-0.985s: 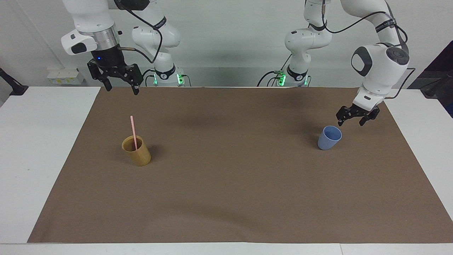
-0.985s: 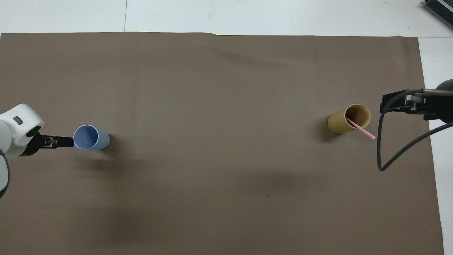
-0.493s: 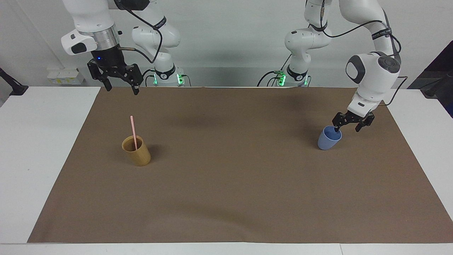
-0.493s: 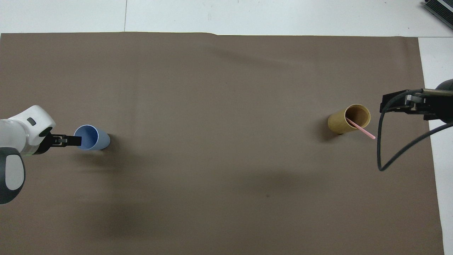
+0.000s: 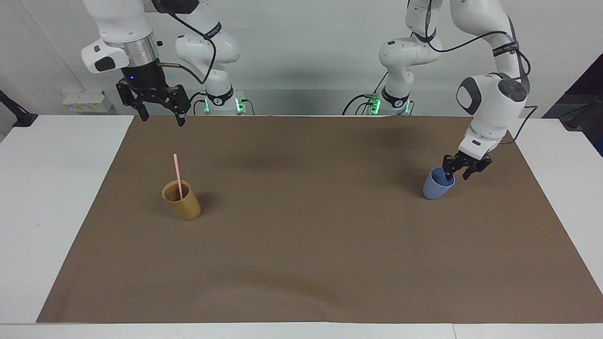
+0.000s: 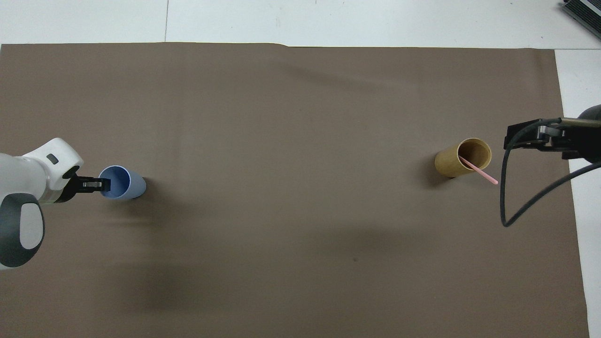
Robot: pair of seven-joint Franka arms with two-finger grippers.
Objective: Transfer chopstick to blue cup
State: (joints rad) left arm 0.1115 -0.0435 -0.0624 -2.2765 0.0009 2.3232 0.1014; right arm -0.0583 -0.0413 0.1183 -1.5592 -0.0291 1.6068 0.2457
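The pale pink chopstick (image 5: 177,172) stands leaning in the tan cup (image 5: 183,205) at the right arm's end of the mat; in the overhead view the chopstick (image 6: 483,174) sticks out over the tan cup's (image 6: 458,162) rim. The blue cup (image 5: 435,188) stands upright and empty at the left arm's end. My left gripper (image 5: 456,175) is open and straddles the blue cup's rim, one finger inside and one outside; the overhead view shows the left gripper (image 6: 101,184) at the blue cup's (image 6: 127,184) edge. My right gripper (image 5: 161,118) is open, empty, and waits high in the air.
A brown mat (image 5: 306,235) covers most of the white table (image 5: 56,188). A black cable (image 6: 516,206) hangs in a loop from the right gripper (image 6: 514,141), high above the table.
My left gripper has come down and moved in onto the blue cup's rim, one finger now inside it. The right arm, both cups and the chopstick have not moved.
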